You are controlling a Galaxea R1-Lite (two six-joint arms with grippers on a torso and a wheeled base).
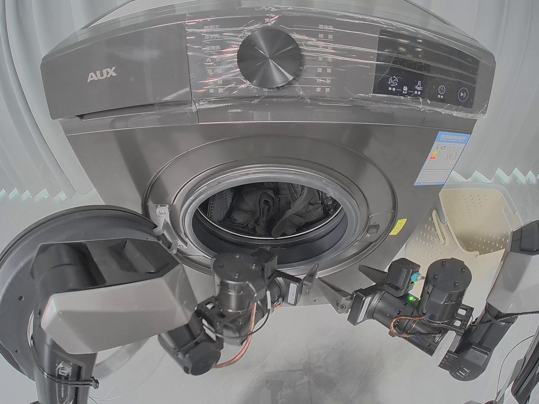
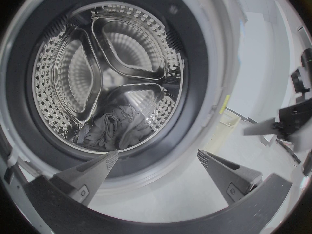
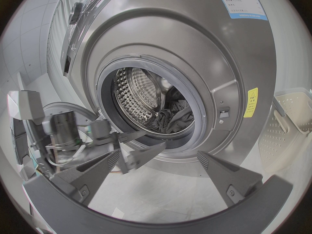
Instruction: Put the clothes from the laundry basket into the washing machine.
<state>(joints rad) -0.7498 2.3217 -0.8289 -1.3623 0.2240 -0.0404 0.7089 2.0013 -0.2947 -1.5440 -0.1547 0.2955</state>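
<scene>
1 round door (image 1: 73,237) is swung open at the far left of the washing machine (image 1: 269,136). Just beside it, low before the porthole, the left gripper (image 2: 155,156) is pointed at the drum mouth, its fingers (image 2: 107,161) spread wide with nothing held between them. In the middle, the dark grey clothes (image 1: 269,209) are seen lying in a crumpled heap on the bottom of the steel drum (image 2: 78,75), behind the rubber seal (image 2: 195,82). Just right of centre, the right gripper (image 3: 155,156) is likewise spread apart and empty, and is held near the left one at about the same height. At the far right, the cream laundry basket (image 1: 477,225) is set beside the machine, with its perforated inside turned toward the head camera.
</scene>
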